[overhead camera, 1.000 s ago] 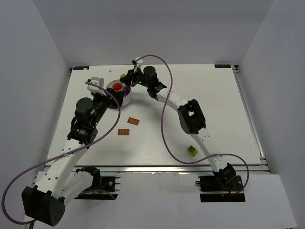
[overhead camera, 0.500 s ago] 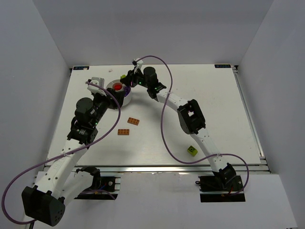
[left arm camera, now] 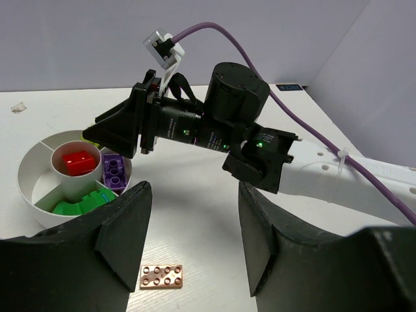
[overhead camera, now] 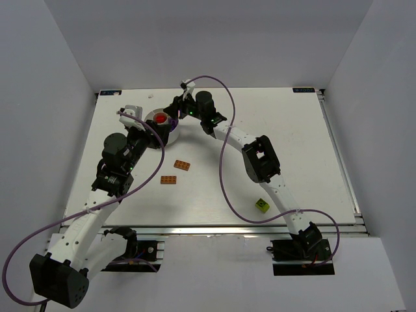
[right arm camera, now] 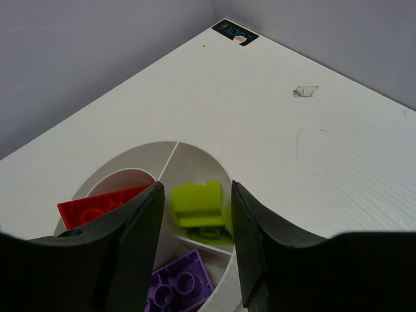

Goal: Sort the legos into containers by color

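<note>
My right gripper (right arm camera: 197, 224) hangs open over the far side of the round white dish (right arm camera: 209, 159). A lime-green block (right arm camera: 198, 200) sits in a compartment between the fingers, touching neither. A red brick (right arm camera: 97, 207) lies in the centre cup and a purple brick (right arm camera: 182, 286) in a nearer compartment. In the left wrist view a green piece (left arm camera: 75, 207) fills another compartment. My left gripper (left arm camera: 194, 240) is open and empty above an orange plate (left arm camera: 162, 276). Both orange plates (overhead camera: 182, 165) (overhead camera: 170, 180) lie on the table below the dish (overhead camera: 170, 133).
A green cube (overhead camera: 262, 205) rests alone near the front edge, right of centre, beside the right arm's forearm. The right arm's purple cable (overhead camera: 224, 156) loops over the middle of the table. White walls close in the table on three sides.
The right jaws have widened and let the lime-green block go; it now sits lower in the dish, gone from the top view. Neither arm has otherwise moved.
</note>
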